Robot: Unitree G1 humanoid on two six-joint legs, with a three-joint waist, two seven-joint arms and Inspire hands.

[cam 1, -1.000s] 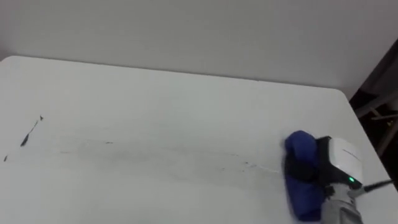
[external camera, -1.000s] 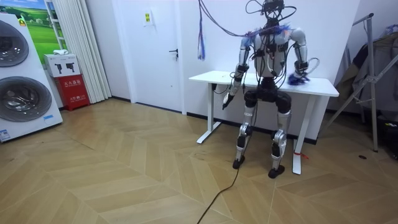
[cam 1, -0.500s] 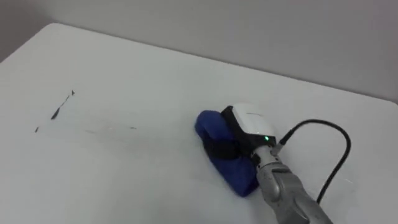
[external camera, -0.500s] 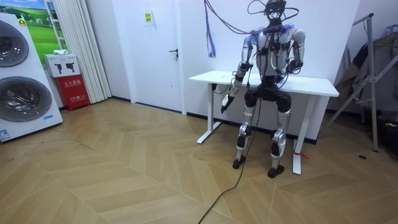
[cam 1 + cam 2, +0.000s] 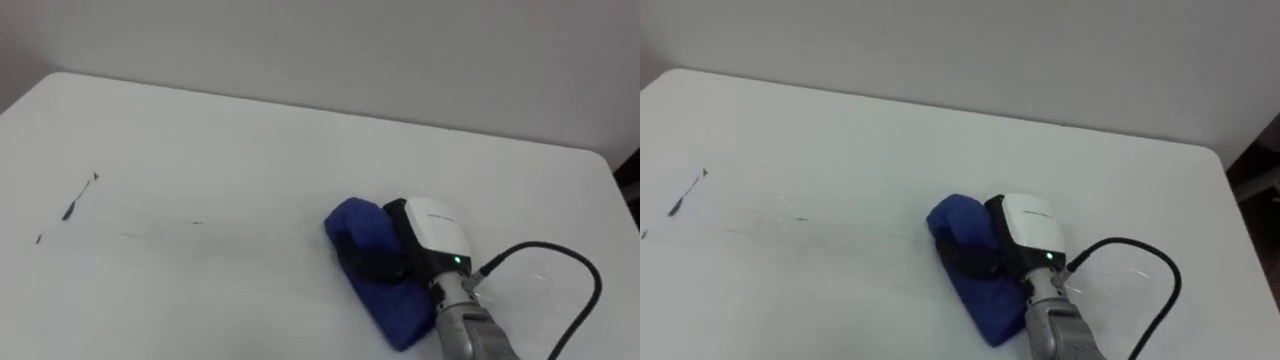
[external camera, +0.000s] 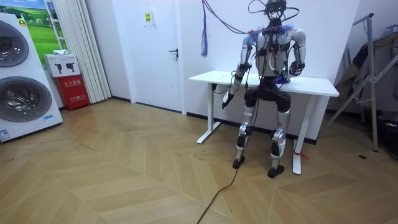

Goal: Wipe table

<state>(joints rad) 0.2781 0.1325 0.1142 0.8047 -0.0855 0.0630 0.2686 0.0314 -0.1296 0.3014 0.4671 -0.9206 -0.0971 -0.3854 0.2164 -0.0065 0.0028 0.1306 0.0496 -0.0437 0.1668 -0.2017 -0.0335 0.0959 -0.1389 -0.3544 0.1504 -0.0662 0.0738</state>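
Observation:
A white table (image 5: 220, 140) lies below me. On its middle right rests a blue cloth (image 5: 365, 240), and my right hand (image 5: 437, 235) presses on it from the right, dark fingers curled across the cloth. Dark marks (image 5: 78, 198) sit near the table's left end, and a faint grey smear (image 5: 190, 223) runs from them toward the cloth. In the room view I stand at the table's (image 6: 311, 84) front, my right hand (image 6: 287, 73) over the top. My left hand (image 6: 225, 102) hangs beside the table's edge, away from the cloth.
A plain wall runs behind the table's far edge. The table's right edge (image 5: 615, 190) is close to my right hand. In the room view, washing machines (image 6: 22, 74) stand far left, a door (image 6: 155, 50) behind, a metal rack (image 6: 373, 74) at the right.
My right hand slid the blue cloth from the table's right end leftward to the middle, then back a little to the right. The smear's right part is gone. The eye view shifted too.

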